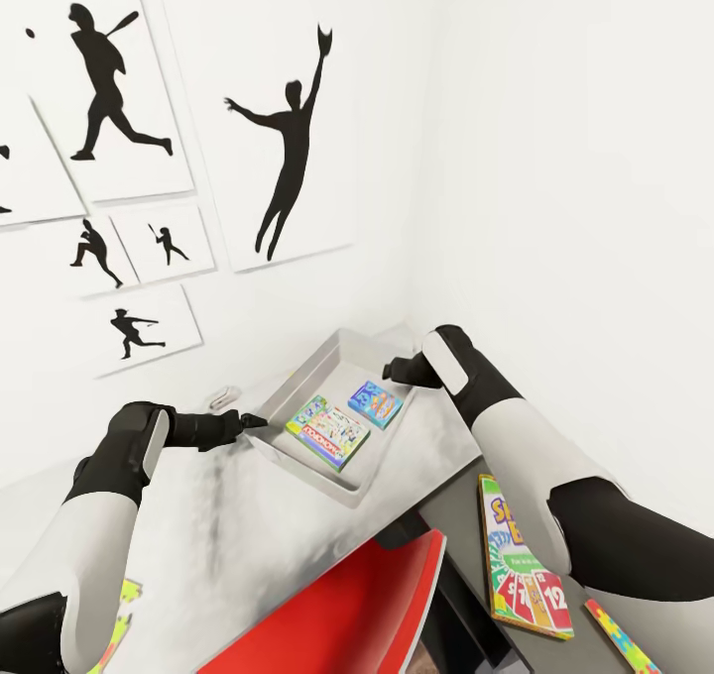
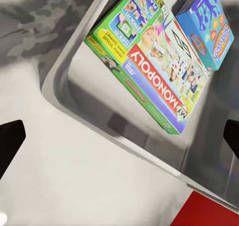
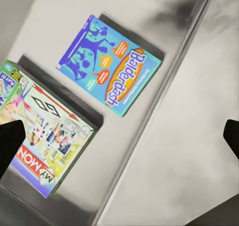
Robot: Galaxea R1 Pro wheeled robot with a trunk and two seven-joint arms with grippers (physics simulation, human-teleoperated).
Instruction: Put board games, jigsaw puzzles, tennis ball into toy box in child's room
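Note:
The light-grey toy box [image 1: 325, 367] sits on the pale table [image 1: 198, 525] in the room's corner. Two board games lie flat inside it: a green-edged Monopoly box [image 1: 327, 432] [image 2: 149, 56] [image 3: 45, 141] and a blue Balderdash box [image 1: 375, 403] [image 2: 209, 22] [image 3: 109, 61]. My left gripper [image 1: 248, 420] [image 2: 119, 141] is open at the box's near-left rim, and my right gripper [image 1: 392, 367] [image 3: 119, 141] is open over its far-right rim; both are empty. The Skip-Bo board game [image 1: 521, 560] lies on the lower dark section. Jigsaw puzzles [image 1: 623, 639] [image 1: 117, 619] peek in at both lower corners. The tennis ball and the bed are out of view.
A red chair [image 1: 347, 615] is tucked under the table's near edge. White walls with black silhouette posters [image 1: 288, 129] close in behind and to the right of the toy box. A small white object [image 1: 225, 394] lies by the wall, left of the toy box.

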